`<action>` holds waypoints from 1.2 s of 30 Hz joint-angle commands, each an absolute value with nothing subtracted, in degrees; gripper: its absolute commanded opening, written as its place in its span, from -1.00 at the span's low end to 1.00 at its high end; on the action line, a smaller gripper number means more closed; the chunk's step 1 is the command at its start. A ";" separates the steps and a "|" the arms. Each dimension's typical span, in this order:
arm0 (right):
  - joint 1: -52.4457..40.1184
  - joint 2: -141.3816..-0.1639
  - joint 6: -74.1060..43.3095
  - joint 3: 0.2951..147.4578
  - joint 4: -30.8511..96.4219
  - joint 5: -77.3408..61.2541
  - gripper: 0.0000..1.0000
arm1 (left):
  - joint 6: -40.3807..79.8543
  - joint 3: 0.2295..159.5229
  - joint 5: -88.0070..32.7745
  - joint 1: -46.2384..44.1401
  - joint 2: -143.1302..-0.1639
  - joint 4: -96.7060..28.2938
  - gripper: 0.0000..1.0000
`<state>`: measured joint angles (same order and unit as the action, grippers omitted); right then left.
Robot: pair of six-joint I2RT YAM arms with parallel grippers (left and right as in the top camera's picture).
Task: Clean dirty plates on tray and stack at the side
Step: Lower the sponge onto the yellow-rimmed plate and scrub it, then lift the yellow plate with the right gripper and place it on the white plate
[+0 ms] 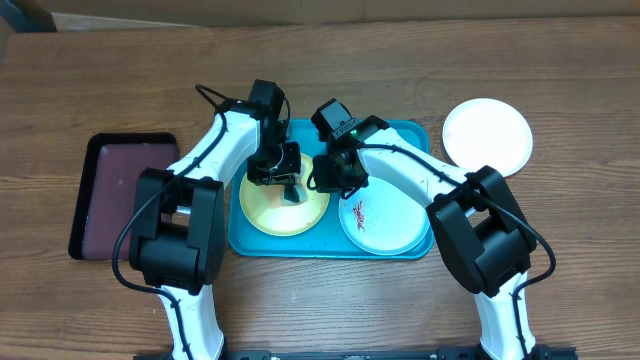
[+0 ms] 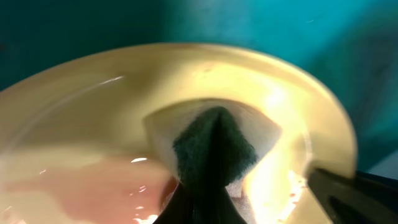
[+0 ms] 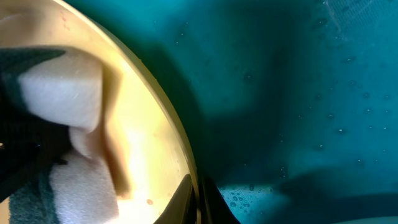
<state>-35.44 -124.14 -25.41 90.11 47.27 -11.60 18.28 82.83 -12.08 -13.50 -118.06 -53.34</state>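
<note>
The pale yellow plate (image 1: 262, 212) lies in the left half of the turquoise tray (image 1: 405, 132). My left gripper (image 1: 290, 190) is shut on a sponge (image 2: 211, 149), white foam with a dark green pad, and presses it onto this plate (image 2: 93, 93); pinkish wet film lies beside it. My right gripper (image 1: 322, 180) is shut on the plate's right rim (image 3: 180, 143), the rim between its fingers (image 3: 196, 202). The pale aqua plate (image 1: 395, 228) with a red smear lies in the tray's right half. The white plate (image 1: 488, 135) sits on the table outside the tray.
A dark maroon tray (image 1: 125, 195) with a black rim lies on the wooden table left of the turquoise tray. Water droplets dot the tray floor (image 3: 323, 93) near the right gripper. Both arms cross over the tray's side edges.
</note>
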 commanded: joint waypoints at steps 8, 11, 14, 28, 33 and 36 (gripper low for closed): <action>-34.98 -124.31 -25.32 90.06 47.29 -8.23 -0.93 | 31.24 85.32 21.37 -9.41 -118.06 -64.95 -0.92; -35.00 -124.31 -25.32 90.06 47.31 -6.35 -0.93 | 36.67 90.41 24.21 -8.60 -117.73 -70.87 -0.92; -34.98 -124.31 -25.30 90.06 47.33 -4.64 -0.93 | 39.70 95.81 26.44 -8.71 -115.87 -74.39 -0.92; -35.09 -118.15 -20.97 107.18 61.23 13.43 -0.93 | 24.49 98.26 0.75 -8.64 -103.57 -71.20 -0.91; -35.88 -115.37 -20.99 115.46 69.58 30.33 -0.93 | 23.18 96.44 -1.56 -8.62 -105.78 -71.00 -0.92; -36.64 -114.26 -20.25 118.58 73.21 39.42 -0.93 | 24.45 95.39 -1.61 -8.54 -106.48 -70.35 -0.91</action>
<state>-35.79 -117.75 -20.97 115.13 72.05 24.84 25.69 96.60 0.84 -8.58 -105.43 -70.78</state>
